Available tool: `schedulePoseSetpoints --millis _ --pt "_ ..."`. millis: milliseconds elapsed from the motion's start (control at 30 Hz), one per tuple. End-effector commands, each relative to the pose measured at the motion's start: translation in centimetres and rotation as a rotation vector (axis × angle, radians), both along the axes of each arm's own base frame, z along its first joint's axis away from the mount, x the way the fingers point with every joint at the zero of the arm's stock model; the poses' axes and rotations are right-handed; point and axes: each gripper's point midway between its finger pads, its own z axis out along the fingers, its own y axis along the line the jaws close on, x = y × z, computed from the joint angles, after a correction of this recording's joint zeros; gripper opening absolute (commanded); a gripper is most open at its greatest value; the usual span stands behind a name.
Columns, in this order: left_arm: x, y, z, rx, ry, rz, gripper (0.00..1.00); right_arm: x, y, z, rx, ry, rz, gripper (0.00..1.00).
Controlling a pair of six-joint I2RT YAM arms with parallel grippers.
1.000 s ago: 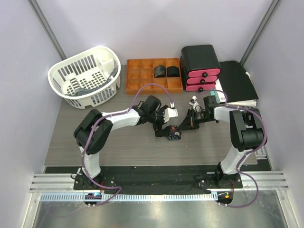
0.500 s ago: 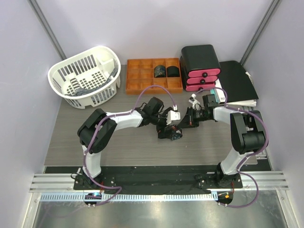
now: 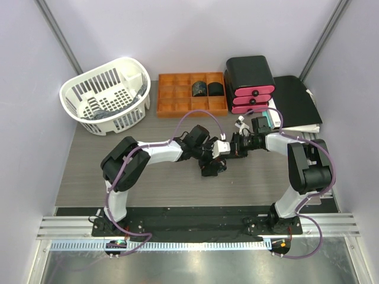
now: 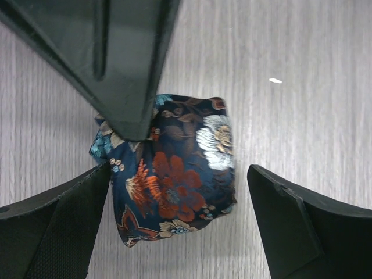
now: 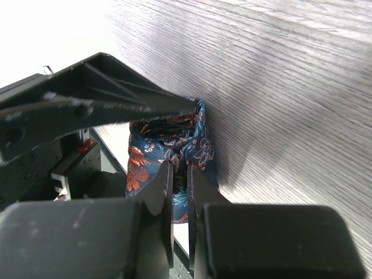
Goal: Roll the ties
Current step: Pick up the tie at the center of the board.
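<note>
On the wood-grain table lies a rolled tie (image 3: pixel 214 167), dark navy with red, orange and white flowers. In the left wrist view this tie (image 4: pixel 174 186) sits between the wide-open fingers of my left gripper (image 4: pixel 179 174); the left pad touches or nearly touches it, and a gap shows at the right pad. My left gripper (image 3: pixel 212 155) is over the roll in the top view. My right gripper (image 5: pixel 179 168) is shut on a fold of the tie (image 5: pixel 142 160) at the roll's end, and reaches in from the right (image 3: pixel 231 148). Two rolled ties (image 3: pixel 206 89) sit in the orange tray (image 3: pixel 177 100).
A white slatted basket (image 3: pixel 133 71) stands at the back left with dark fabric (image 3: pixel 98 109) inside. A black and pink drawer unit (image 3: pixel 250 83) and a black folder (image 3: pixel 296 100) are at the back right. Purple cables loop over both arms.
My left gripper has swung right and come down over the rolled tie, its open fingers now on either side of it. The right gripper keeps its hold and has barely moved.
</note>
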Motion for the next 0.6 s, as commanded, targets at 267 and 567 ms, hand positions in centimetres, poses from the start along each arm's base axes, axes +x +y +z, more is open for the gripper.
schedulePoseSetpoints --millis 267,567 --pt "1.6 -1.1 -1.6 0.067 -0.076 0.029 0.54 0.4 0.4 1.3 0.016 -0.039 -0.016 0.01" --pt "1.4 0.6 -0.1 0.105 -0.118 0.002 0.7 0.8 0.4 1.0 0.014 -0.015 -0.034 0.01"
